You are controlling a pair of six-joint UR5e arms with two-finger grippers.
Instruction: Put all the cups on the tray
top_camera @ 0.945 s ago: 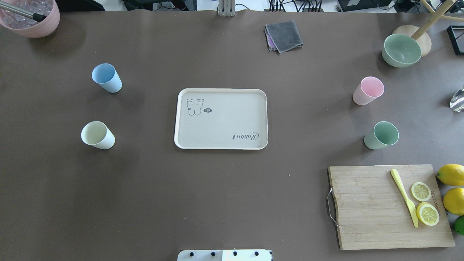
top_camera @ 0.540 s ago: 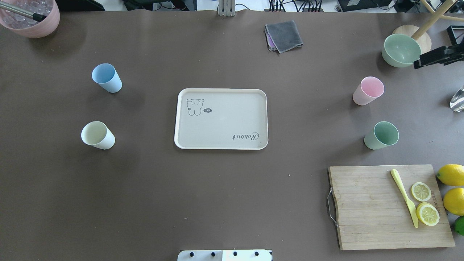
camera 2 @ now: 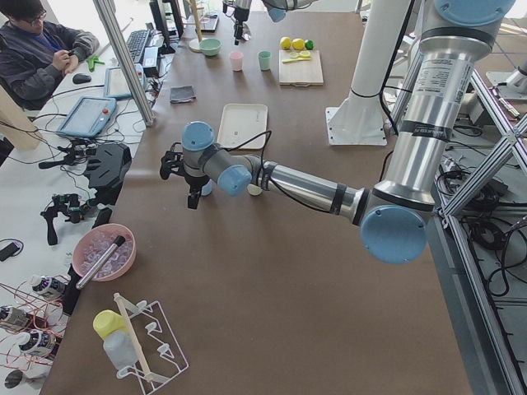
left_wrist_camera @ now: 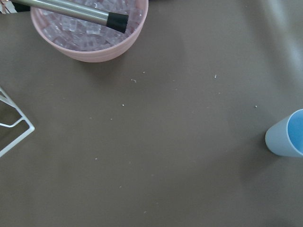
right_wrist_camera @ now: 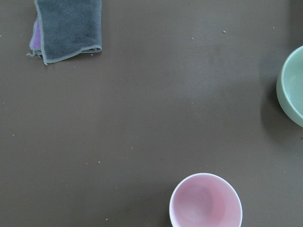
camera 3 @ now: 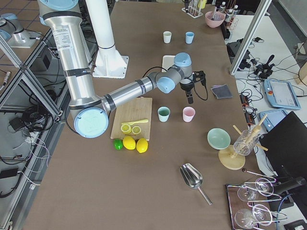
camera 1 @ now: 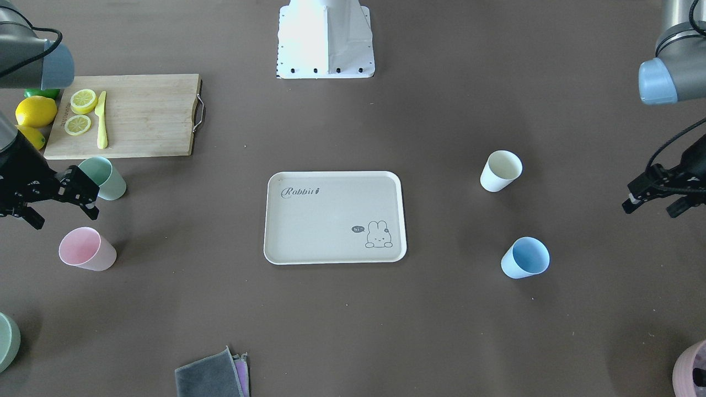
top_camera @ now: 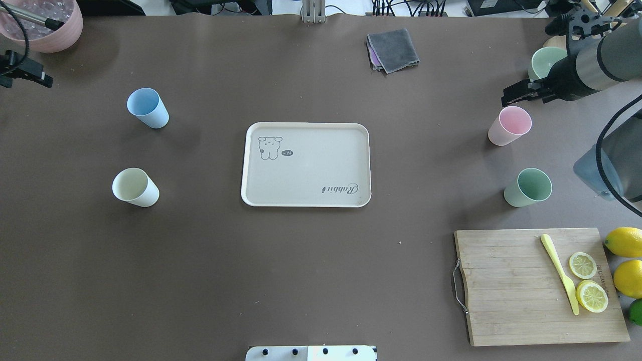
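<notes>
- Brown matte tabletop (top_camera: 301,276) spreads under both arms, with desks and cables beyond its far edge.
- Right gripper (camera 1: 59,212) hangs above the table with its black fingers spread and nothing between them.
- Nearest to it stands the pale pink plastic cup (top_camera: 510,125), upright and untouched; the right wrist view catches the cup's rim at its bottom edge.
- Close by are the mint green plastic cup (top_camera: 527,187), also upright, and a sage green round bowl (top_camera: 544,60).
- Left gripper (camera 1: 652,208) hovers at the opposite table edge, fingers likewise apart and holding nothing.
- Light blue plastic cup (top_camera: 147,107) and cream white plastic cup (top_camera: 135,187) stand upright on that side, apart from each other.
- Flat beige rectangular tray (top_camera: 311,165) with "Rabbit" lettering lies mid-table, well apart from all four cups, with no cup on it.
- Further out: a folded grey cloth (top_camera: 392,49), a pink bowl of ice (top_camera: 45,35), and a wooden cutting board (top_camera: 511,286) with lemon slices and a yellow knife on it.
</notes>
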